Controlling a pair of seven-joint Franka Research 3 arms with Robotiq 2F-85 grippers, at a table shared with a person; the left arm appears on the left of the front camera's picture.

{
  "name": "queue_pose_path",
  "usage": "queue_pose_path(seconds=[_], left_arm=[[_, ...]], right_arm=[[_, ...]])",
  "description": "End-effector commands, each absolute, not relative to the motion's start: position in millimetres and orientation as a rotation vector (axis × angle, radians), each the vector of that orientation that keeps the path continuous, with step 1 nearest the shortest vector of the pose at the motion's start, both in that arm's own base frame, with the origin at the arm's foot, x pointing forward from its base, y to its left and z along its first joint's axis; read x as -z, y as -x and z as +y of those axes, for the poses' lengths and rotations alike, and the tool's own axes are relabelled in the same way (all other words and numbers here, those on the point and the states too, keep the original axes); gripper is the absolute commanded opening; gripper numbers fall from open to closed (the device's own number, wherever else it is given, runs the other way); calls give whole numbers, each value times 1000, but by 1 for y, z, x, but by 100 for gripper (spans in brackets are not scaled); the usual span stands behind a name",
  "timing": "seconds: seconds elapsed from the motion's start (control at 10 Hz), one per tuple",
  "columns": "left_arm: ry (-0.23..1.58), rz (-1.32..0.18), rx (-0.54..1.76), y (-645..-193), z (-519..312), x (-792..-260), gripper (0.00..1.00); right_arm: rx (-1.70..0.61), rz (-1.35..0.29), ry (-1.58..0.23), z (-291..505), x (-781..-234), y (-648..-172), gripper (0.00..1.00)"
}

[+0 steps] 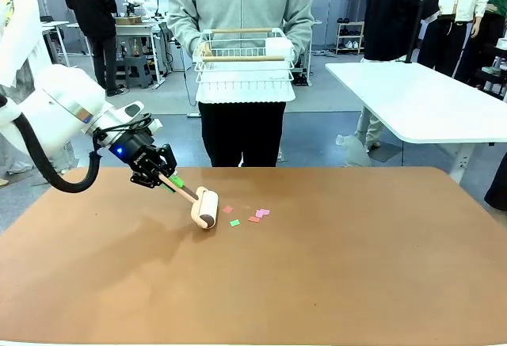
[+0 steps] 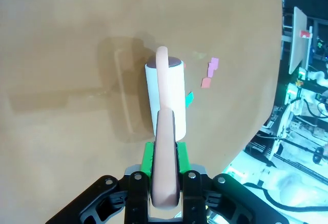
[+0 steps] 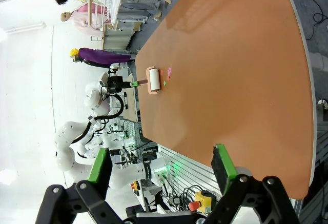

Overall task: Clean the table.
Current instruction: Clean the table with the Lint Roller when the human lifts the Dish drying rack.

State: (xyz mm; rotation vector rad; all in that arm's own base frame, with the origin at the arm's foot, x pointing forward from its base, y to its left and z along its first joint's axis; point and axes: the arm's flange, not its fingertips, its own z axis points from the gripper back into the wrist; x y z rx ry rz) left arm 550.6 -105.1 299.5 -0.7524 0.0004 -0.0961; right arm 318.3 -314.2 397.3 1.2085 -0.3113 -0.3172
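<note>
**Table-cleaning station: contents**

Right hand [image 3: 161, 165]: fingers apart, empty, by a table edge.
Table [image 1: 356, 267]: reddish-brown top.
Left hand [image 1: 168, 179]: toward the far-left corner, clamped on the lint roller [image 1: 204, 207] handle, roll down on the top.
Paper scraps [image 1: 255, 215]: pink and green, just beside the roll.
Beyond the far edge: person holding a white wire dish rack [image 1: 244, 57].

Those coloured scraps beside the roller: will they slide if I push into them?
Likely very light: the scraps lie flat and thin on the table, so a shove may skid them. The lint roller in the left end effector is cylindrical, so it should roll over them.
</note>
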Motion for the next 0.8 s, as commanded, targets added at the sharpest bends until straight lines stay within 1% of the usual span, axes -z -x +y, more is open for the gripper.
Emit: queue_pose_path(seconds=[0.0, 0.2, 0.4, 0.7], left_arm=[[780, 52, 106, -562, -114, -285, 21], [770, 92, 95, -572, -125, -266, 21], [789, 42, 69, -576, -136, -257, 21], [775, 76, 103, -579, -157, -243, 21]], right_arm=[[332, -300, -1201, -314, -402, -317, 100], [332, -300, -1201, -314, -402, -317, 100], [332, -300, -1201, -314, -402, -317, 100], [332, -300, -1201, -314, -402, -317, 100]])
